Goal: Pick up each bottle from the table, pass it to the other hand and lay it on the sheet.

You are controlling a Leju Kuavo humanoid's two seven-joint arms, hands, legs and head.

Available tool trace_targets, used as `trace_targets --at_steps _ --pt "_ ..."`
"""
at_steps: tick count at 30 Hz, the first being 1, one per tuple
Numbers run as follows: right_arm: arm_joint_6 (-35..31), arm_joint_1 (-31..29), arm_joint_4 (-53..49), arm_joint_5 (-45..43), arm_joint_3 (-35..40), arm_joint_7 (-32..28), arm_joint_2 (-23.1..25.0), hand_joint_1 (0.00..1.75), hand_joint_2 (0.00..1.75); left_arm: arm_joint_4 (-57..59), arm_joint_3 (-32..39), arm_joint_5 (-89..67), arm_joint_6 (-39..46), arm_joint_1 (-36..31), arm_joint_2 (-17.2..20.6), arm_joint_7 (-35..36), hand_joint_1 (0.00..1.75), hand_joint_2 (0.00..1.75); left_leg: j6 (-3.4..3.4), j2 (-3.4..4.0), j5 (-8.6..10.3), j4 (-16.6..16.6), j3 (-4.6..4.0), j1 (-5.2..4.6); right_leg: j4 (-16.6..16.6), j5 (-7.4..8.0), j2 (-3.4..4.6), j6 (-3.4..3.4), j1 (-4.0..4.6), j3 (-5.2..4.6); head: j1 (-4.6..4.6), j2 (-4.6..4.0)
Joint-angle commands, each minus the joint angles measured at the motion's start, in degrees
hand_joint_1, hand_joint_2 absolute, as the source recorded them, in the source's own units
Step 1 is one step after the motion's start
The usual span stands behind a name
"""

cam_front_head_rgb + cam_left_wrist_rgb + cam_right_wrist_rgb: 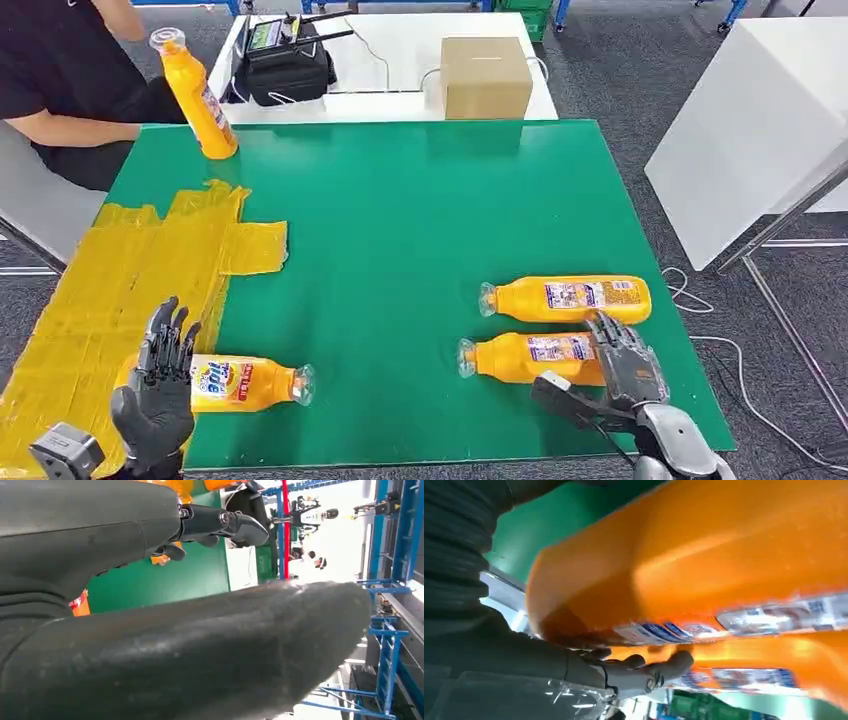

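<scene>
Two orange bottles lie side by side on the green table (420,230) at the right, the farther bottle (570,298) and the nearer bottle (525,357). My right hand (628,372) lies with its fingers over the nearer bottle's base end, thumb spread apart below it. Up close, the nearer bottle (704,565) sits against the palm, with the fingers (644,672) reaching between it and the farther bottle (774,675). A third bottle (245,383) lies at the edge of the yellow sheet (120,270). My left hand (160,385) stands beside it, fingers spread and holding nothing.
A fourth orange bottle (195,95) stands upright at the table's far left corner, next to a seated person (70,80). Behind the table are a black bag (285,65) and a cardboard box (485,75). A white panel (750,130) stands to the right.
</scene>
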Motion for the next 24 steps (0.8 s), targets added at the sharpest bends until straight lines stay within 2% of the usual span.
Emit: trace_targets --at_steps 1,2,3,4,5,9,14,20,21,24 --pt "0.69 -2.29 6.28 -0.25 3.86 -0.36 0.0 0.0 1.75 3.67 -1.04 0.03 -0.06 -1.49 1.69 0.24 0.0 0.0 -0.06 0.0 -0.02 -0.25 0.47 0.04 -0.26 0.0 -0.07 -0.06 0.05 0.48 0.02 0.0" --pt "0.69 -2.29 6.28 -0.25 3.86 -0.36 0.0 0.0 1.75 3.67 -1.04 0.03 -0.06 -1.49 1.69 0.24 0.0 0.0 -0.03 0.03 0.0 -0.14 0.26 0.03 -0.16 0.02 -0.02 -0.03 0.04 0.27 0.0 0.0" --pt "2.63 -2.32 6.22 -1.07 4.71 -0.56 -0.76 0.3 1.75 3.77 -1.09 0.4 0.12 -1.56 1.84 0.38 0.0 0.0 -0.02 0.02 0.0 -0.1 0.21 0.02 -0.11 0.02 -0.01 -0.02 0.03 0.21 0.0 0.0" --pt "4.75 -2.5 6.73 -2.7 6.42 -0.79 -1.93 1.41 1.75 4.09 -1.25 1.15 0.35 -1.76 2.18 0.39 0.0 0.0 -0.04 0.04 0.0 -0.17 0.36 0.02 -0.18 0.02 0.0 -0.04 0.04 0.34 0.0 0.0" --pt "6.24 -2.57 7.32 -3.6 7.61 -0.96 -2.83 1.75 1.75 4.41 -1.37 1.46 0.36 -1.92 2.46 0.25 0.0 0.0 -0.02 0.0 0.01 -0.13 0.31 0.01 -0.13 0.01 0.0 -0.03 0.02 0.29 0.0 0.0" --pt "10.04 -1.91 7.57 -8.55 13.05 -0.62 -7.94 1.75 1.75 5.92 -1.1 3.24 0.39 -2.64 3.24 -0.25 0.0 0.0 -0.02 -0.14 0.03 -0.19 0.54 0.03 -0.23 0.0 -0.15 -0.03 0.04 0.55 0.0 0.0" --pt "11.21 -0.68 4.54 -13.62 14.73 0.31 -11.44 1.75 1.75 6.65 -1.16 3.87 0.28 -2.89 3.69 -0.47 0.0 0.0 0.01 -0.23 0.01 -0.17 0.83 0.02 -0.24 -0.03 -0.26 -0.03 0.06 0.81 0.02 0.0" --pt "10.76 0.58 2.89 -15.9 15.04 1.89 -12.84 1.75 1.75 7.0 -1.63 4.28 0.31 -3.06 4.0 -0.66 0.0 0.0 0.11 -0.25 -0.35 -0.19 1.41 0.05 -0.33 -0.35 -0.27 0.11 0.09 0.93 0.0 0.0" --pt "8.18 1.55 2.68 -17.16 13.51 2.16 -11.78 1.75 1.75 7.02 -1.63 4.46 0.25 -2.98 3.91 -0.69 0.0 0.0 0.13 -0.22 -0.42 -0.13 1.54 0.05 -0.26 -0.4 -0.22 0.12 0.08 1.01 0.02 0.0" --pt "7.86 1.85 2.09 -17.14 13.85 2.42 -11.69 1.75 1.75 6.99 -1.64 4.52 0.22 -2.85 3.88 -0.73 0.0 0.0 0.13 -0.18 -0.47 -0.1 1.61 0.05 -0.23 -0.44 -0.16 0.13 0.09 1.05 0.0 0.0"
